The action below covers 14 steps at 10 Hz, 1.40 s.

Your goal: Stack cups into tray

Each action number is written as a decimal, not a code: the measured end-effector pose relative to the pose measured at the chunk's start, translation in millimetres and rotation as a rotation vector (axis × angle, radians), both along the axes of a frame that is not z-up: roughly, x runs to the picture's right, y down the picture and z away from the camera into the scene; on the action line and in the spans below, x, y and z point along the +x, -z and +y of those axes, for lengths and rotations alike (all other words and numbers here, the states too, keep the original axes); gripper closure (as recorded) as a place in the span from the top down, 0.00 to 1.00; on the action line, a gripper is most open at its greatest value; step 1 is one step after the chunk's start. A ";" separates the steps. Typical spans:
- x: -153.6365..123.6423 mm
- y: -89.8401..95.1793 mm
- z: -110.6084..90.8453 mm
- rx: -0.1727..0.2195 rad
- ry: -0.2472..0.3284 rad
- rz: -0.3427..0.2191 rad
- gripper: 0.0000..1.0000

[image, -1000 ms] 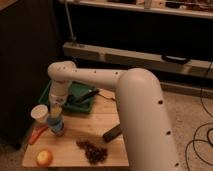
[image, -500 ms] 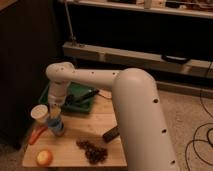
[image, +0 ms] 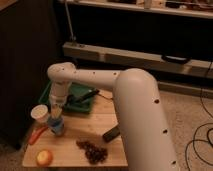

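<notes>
One white arm (image: 135,110) bends over the wooden table (image: 85,125), dark green tray (image: 75,89) at its far-left corner, white cup (image: 40,113) mouth-up outside the tray near the left edge, gripper (image: 56,117) low upon the light blue cup (image: 57,129) just beside it, grip state cannot tell.

The arm (image: 135,110) is chunky smooth off-white tubing with rounded joints and small dark screw dots along it. The gripper (image: 56,116) sits low left and looks yellower.
</notes>
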<state>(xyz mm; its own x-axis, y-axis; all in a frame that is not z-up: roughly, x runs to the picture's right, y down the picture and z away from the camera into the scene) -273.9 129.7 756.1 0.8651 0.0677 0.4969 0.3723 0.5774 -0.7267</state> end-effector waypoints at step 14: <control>46.1 44.6 -11.8 0.025 -0.132 -0.096 0.80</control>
